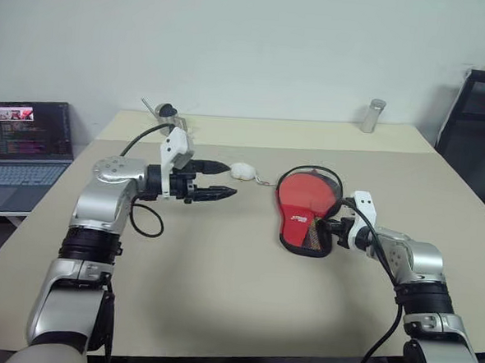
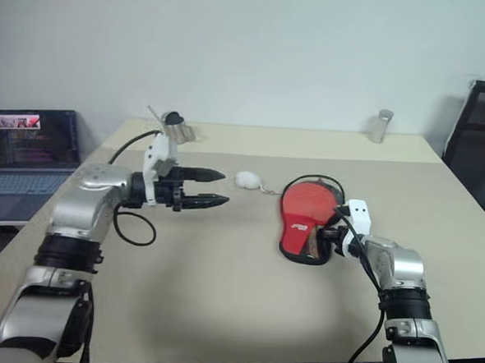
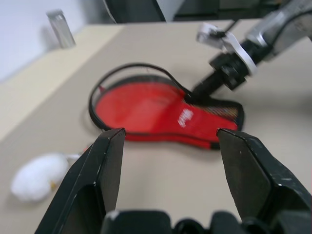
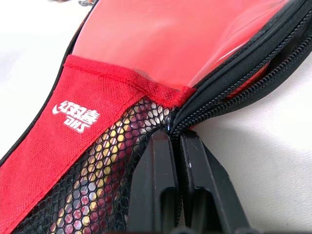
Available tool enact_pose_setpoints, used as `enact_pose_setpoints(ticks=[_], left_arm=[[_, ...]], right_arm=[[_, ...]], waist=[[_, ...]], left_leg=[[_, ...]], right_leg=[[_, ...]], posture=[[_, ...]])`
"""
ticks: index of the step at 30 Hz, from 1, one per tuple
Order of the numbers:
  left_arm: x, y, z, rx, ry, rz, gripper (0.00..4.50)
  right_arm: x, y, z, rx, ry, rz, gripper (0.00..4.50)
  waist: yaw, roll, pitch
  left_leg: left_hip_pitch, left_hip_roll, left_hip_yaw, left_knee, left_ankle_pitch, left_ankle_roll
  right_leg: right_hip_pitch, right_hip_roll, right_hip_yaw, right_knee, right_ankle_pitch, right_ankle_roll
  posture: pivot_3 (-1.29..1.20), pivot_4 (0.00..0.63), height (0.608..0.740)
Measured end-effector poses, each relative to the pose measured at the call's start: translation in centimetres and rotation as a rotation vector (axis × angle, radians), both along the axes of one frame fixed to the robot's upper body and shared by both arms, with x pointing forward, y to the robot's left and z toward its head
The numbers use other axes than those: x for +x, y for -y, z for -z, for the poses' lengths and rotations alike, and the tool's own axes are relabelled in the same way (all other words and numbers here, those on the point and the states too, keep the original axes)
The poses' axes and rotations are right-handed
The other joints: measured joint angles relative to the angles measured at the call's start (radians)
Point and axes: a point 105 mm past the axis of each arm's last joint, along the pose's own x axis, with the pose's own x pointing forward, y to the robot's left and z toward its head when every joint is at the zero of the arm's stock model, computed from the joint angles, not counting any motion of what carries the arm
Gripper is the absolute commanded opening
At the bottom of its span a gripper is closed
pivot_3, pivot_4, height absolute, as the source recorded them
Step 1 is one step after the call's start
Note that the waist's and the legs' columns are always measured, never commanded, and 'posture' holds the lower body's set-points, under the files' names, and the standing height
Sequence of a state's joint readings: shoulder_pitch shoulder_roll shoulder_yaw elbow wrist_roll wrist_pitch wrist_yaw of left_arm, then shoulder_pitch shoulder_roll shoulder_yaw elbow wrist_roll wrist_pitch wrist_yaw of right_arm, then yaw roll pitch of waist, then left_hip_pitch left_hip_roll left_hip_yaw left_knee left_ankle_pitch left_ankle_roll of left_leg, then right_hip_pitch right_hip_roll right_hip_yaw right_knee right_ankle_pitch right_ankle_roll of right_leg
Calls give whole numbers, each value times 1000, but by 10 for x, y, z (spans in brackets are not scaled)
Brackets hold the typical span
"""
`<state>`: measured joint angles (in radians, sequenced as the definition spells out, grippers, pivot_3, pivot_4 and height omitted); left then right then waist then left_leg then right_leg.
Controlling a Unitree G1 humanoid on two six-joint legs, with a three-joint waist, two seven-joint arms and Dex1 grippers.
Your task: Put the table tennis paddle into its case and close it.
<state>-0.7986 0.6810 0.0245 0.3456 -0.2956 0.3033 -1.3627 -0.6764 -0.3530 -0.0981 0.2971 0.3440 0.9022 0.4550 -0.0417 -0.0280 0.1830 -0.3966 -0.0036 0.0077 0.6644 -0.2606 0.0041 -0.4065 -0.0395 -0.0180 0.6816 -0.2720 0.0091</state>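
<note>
Paddle (image 3: 141, 105) already sits inside case (image 1: 307, 208) on table (image 1: 219, 295), zip still gaping round the head. Right gripper (image 4: 176, 146) is pinched tight at the zipper start by the mesh handle end; left gripper (image 1: 218, 181) hovers well apart, jaws wide, empty. Closing step; next, likely drag the zip around.

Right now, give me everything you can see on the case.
The case is paddle-shaped soft red fabric with a white logo, black mesh at the handle end and a black zip round the edge. It lies flat on the table, zip still open along the round end, red paddle inside. The right end effector is shut on the zip at the handle end.
</note>
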Motion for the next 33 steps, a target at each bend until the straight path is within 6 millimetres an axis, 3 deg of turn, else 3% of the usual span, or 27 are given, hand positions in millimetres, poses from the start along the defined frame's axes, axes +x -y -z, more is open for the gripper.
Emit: enact_pose_setpoints(ticks=[3,7,11,15,22,25,33], left_arm=[[-12,-21,15,59,-78,0,3261],[-22,-32,23,104,-113,10,3261],[-32,-28,28,106,-122,45,3261],[-44,-20,35,97,-146,82,3261],[-72,-11,47,89,-207,133,3261],[-80,-17,51,107,-241,125,3261],[-83,-18,48,101,-255,133,3261]], right_arm=[[-3,-7,-2,2,-11,-23,14],[-12,-26,-4,2,-33,-108,14],[-30,-57,-5,26,-60,-228,14],[-45,-70,-9,35,-74,-269,14],[-90,-69,4,45,-146,-195,14],[-112,-61,10,70,-194,-138,14],[-138,-54,15,78,-196,-101,14]], waist=[[-6,0,0],[-6,0,0],[-6,0,0],[1,0,0],[12,0,0],[12,0,0],[13,0,0]], left_leg=[[0,1,0,-1,0,0],[-1,1,0,-1,0,0],[-3,1,0,-1,0,0],[-4,0,0,-1,0,0],[-4,0,0,-2,0,0],[-3,0,-1,-2,0,0],[-2,0,-1,-2,0,0]], right_leg=[[-1,1,0,0,0,0],[-2,0,0,-1,0,0],[-3,0,0,-1,0,0],[-4,0,0,-1,0,0],[-4,-1,0,-1,0,0],[-3,-1,0,-1,0,0],[-2,0,0,-2,-1,0]], posture=[[0,150,740],[0,150,740],[0,150,740],[0,150,740],[0,150,740],[0,150,740],[0,150,740]])
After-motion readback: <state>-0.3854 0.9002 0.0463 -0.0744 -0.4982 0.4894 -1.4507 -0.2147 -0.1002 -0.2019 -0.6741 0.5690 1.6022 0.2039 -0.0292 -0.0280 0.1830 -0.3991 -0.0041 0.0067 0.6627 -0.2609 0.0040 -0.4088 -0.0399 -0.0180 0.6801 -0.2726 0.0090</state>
